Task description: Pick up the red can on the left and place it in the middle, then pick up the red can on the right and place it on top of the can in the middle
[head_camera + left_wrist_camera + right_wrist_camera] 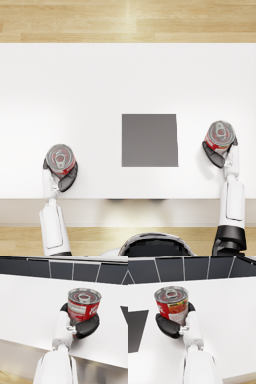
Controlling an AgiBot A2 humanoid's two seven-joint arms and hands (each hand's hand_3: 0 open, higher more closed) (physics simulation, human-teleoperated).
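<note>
The left red can (60, 159) stands upright near the table's front left edge. My left hand (67, 180) wraps around its lower side; in the left wrist view the dark fingers (86, 327) curl round the base of this can (83, 306). The right red can (219, 135) stands at the right, with my right hand (216, 156) cupped around it. In the right wrist view the right hand (169, 326) hugs that can (173, 304). A dark grey square mat (149, 140) lies in the middle between the two cans.
The white table (100, 85) spreads wide beyond the mat, with wooden floor past its far edge. Its front edge runs just behind both wrists. Dark cabinet fronts (62, 271) line the far side in the wrist views.
</note>
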